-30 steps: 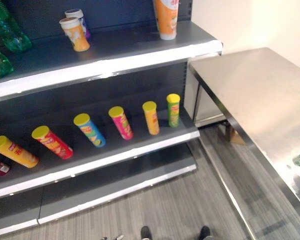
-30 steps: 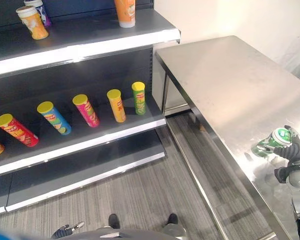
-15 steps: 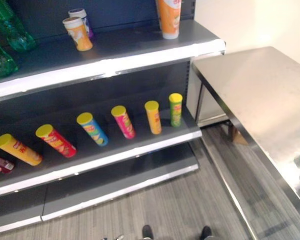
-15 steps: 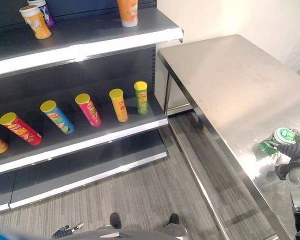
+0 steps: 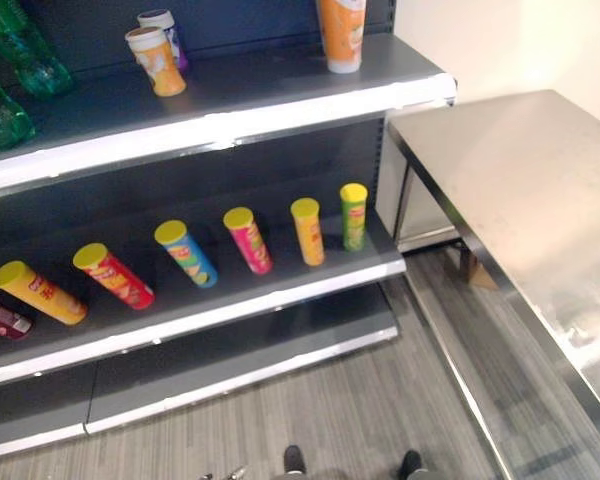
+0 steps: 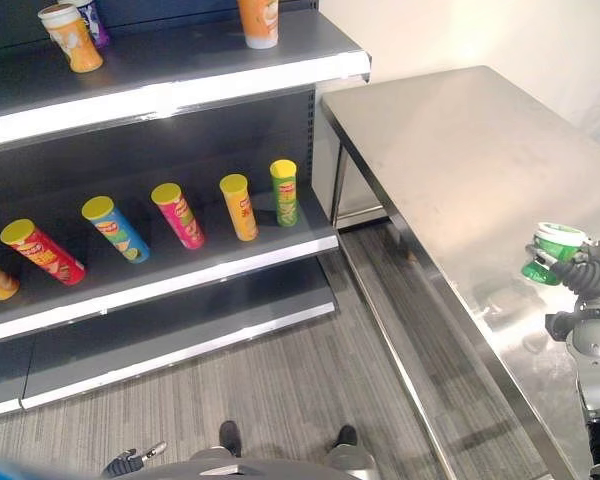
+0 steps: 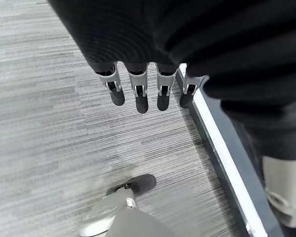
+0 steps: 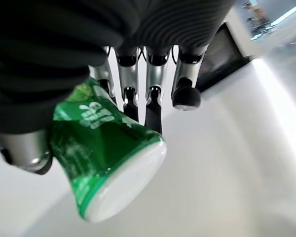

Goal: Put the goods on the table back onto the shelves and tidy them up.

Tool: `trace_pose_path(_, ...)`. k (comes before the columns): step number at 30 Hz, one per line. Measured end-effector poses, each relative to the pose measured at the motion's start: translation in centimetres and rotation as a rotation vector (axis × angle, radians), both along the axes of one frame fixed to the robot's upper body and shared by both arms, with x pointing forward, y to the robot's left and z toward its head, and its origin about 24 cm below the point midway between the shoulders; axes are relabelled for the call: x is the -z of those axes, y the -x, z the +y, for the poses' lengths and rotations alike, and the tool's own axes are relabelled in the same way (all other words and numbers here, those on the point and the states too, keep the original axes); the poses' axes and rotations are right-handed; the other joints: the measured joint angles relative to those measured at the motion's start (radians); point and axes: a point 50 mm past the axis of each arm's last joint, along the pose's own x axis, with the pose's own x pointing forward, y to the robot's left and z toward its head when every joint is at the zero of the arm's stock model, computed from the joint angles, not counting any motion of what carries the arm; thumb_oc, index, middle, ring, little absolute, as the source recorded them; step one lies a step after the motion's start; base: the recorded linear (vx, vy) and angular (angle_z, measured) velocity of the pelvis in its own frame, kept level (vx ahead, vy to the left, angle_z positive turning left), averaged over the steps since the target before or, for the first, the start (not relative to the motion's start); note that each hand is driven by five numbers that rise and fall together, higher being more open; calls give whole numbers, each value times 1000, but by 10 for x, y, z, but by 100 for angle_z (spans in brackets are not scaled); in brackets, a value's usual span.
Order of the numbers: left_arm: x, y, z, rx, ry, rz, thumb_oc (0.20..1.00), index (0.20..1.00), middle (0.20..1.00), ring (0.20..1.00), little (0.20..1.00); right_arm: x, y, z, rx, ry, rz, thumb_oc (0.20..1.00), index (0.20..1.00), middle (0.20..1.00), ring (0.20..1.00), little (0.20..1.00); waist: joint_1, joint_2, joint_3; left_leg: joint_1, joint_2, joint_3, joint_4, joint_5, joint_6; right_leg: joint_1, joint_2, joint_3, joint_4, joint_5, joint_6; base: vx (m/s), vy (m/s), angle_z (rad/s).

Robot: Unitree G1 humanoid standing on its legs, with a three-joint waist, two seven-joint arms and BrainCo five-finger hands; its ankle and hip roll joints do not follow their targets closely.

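One green cup (image 6: 552, 252) gripped in right hand (image 6: 586, 272) above table (image 6: 450, 150) edge.

Table top (image 6: 450, 150) bare, open all across. Top shelf (image 6: 180, 95): two cups (image 6: 70, 35) at left, orange tube (image 6: 258, 20) near right end, wide bare stretch between them. Middle shelf (image 6: 180, 275): row of tilted chip tubes (image 6: 180, 213) with narrow gaps, front strip free. Bottom shelf (image 6: 170, 345) bare. Floor aisle between shelves and table open.
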Motion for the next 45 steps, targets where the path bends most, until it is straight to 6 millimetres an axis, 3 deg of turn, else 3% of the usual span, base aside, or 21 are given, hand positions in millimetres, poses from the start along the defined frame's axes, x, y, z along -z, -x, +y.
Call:
trace_pose_path(2, 0, -6, -3, -3, 10, -17, 1000, 1000, 1000, 1000, 1000, -15, -2, 3, -18, 17, -74, 200, 200, 200, 200, 200, 13, -9, 19, -31, 12, -22, 29, 10, -15, -1, 5, -16, 0, -2, -15, -15, 120, 37)
trace_pose_path(4, 4, 0, -11, -12, 33, 9, 1000, 1000, 1000, 1000, 1000, -34, -2, 8, -29, 43, -170, 200, 200, 200, 200, 200, 7, 3, 21, -49, 37, 3, 9, -13, -27, 3, 8, -63, 0, -1, -29, 22, 188, 49)
trace_pose_path(6, 6, 5, -11, -19, 31, 43, 1000, 1000, 1000, 1000, 1000, -44, -4, 18, -65, 53, -228, 200, 200, 200, 200, 200, 15, -32, 31, -57, 56, 69, 11, -14, -28, 3, -34, -98, -1, 16, -48, 23, 193, 29)
trace_pose_path(8, 7, 8, -11, -18, 30, 57, 1000, 1000, 1000, 1000, 1000, -55, -2, 25, -94, 65, -292, 200, 200, 200, 200, 200, 5, -46, 35, -50, 91, 84, 6, -11, -33, 8, -56, -112, 0, 17, -24, 79, 346, 32)
trace_pose_path(10, 7, 7, -14, 15, 33, 61, 1000, 1000, 1000, 1000, 1000, -61, 3, 25, -80, 56, -357, 200, 200, 200, 200, 200, 7, -24, 25, -18, 120, 93, -17, -9, -33, 28, -69, -127, 6, 30, 11, 85, 420, 31)
trace_pose_path(11, 6, 3, -9, 25, 17, 55, 1000, 1000, 1000, 1000, 1000, -55, 4, 34, -80, -5, -415, 200, 200, 200, 200, 200, 5, -61, 9, 2, 55, 103, -45, 18, -51, 43, -129, -136, 6, 36, 34, 43, 381, 38)
trace_pose_path(14, -4, -12, 11, 64, -55, 22, 1000, 1000, 1000, 1000, 1000, -47, -3, 52, -149, -31, -404, 200, 200, 200, 200, 200, 13, -132, -12, -12, -38, 97, -38, 8, -1, 33, -212, -120, 22, 66, 22, 23, 329, 39)
trace_pose_path(18, -13, -26, 28, 81, -115, -14, 1000, 1000, 1000, 1000, 1000, -69, -17, 75, -255, -18, -496, 200, 200, 200, 200, 200, 45, -137, -20, -3, -83, 95, -42, -14, 44, -10, -267, -84, 114, 124, 25, 35, 273, 13)
trace_pose_path(22, -14, -16, 36, 75, -135, 20, 1000, 1000, 1000, 1000, 1000, -95, -26, 98, -361, -2, -597, 200, 200, 200, 200, 200, 63, -139, -27, 16, -124, 88, -60, -21, 75, -23, -312, -55, 187, 164, 52, 18, 238, 15)
trace_pose_path(26, -11, -6, 37, 67, -134, 65, 1000, 1000, 1000, 1000, 1000, -103, -36, 122, -480, 9, -600, 200, 200, 200, 200, 200, 68, -119, -23, 41, -124, 66, -81, -27, 95, -76, -344, -36, 321, 171, 72, 21, 70, 13)
trace_pose_path(27, -11, -6, 37, 69, -134, 65, 1000, 1000, 1000, 1000, 1000, -103, -36, 127, -509, 16, -598, 200, 200, 200, 200, 200, 74, -120, -23, 50, -123, 57, -91, -18, 109, -89, -334, -24, 345, 142, 95, 35, 21, 12)
trace_pose_path(28, -12, -6, 36, 76, -134, 56, 1000, 1000, 1000, 1000, 1000, -107, -38, 135, -563, 44, -584, 200, 200, 200, 200, 200, 69, -110, -16, 49, -103, 38, -102, -6, 122, -100, -256, 47, 318, 36, 99, 18, -13, 23)
trace_pose_path(29, -11, -3, 34, 80, -127, 62, 1000, 1000, 1000, 1000, 1000, -117, -39, 138, -592, 72, -595, 200, 200, 200, 200, 200, 84, -121, -18, 47, -109, 35, -103, -3, 123, -99, -187, 35, 217, 20, 95, 39, -98, 38)
trace_pose_path(30, -8, 5, 30, 84, -114, 81, 1000, 1000, 1000, 1000, 1000, -129, -41, 143, -617, 68, -640, 200, 200, 200, 200, 200, 93, -139, -26, 45, -134, 19, -107, -4, 112, -84, -151, 22, 116, 9, 43, 23, -135, 37)
trace_pose_path(32, -3, 9, 18, 82, -81, 86, 1000, 1000, 1000, 1000, 1000, -140, -50, 153, -661, 71, -667, 200, 200, 200, 200, 200, 89, -117, -36, 29, -119, -1, -107, 0, 96, -16, -105, 20, -3, 25, 54, 32, -130, 35)
trace_pose_path(34, -2, 9, 14, 71, -66, 81, 1000, 1000, 1000, 1000, 1000, -144, -63, 158, -678, 101, -619, 200, 200, 200, 200, 200, 100, -99, -31, 18, -98, -21, -106, 17, 73, -15, -80, 5, 0, 34, 45, 75, -104, 43)
trace_pose_path(38, 1, 24, 10, 48, -51, 110, 1000, 1000, 1000, 1000, 1000, -146, -79, 164, -684, 108, -560, 200, 200, 200, 200, 200, 144, -96, -32, 15, -80, -36, -102, 20, 58, 2, -53, -15, 2, 26, 33, 77, -89, 20)
trace_pose_path(45, 3, 35, 12, 20, -54, 152, 1000, 1000, 1000, 1000, 1000, -155, -107, 166, -651, 70, -523, 200, 200, 200, 200, 200, 190, -103, -41, 21, -107, -91, -102, 19, 48, 43, -68, -75, 3, 14, 28, 62, -74, 25)
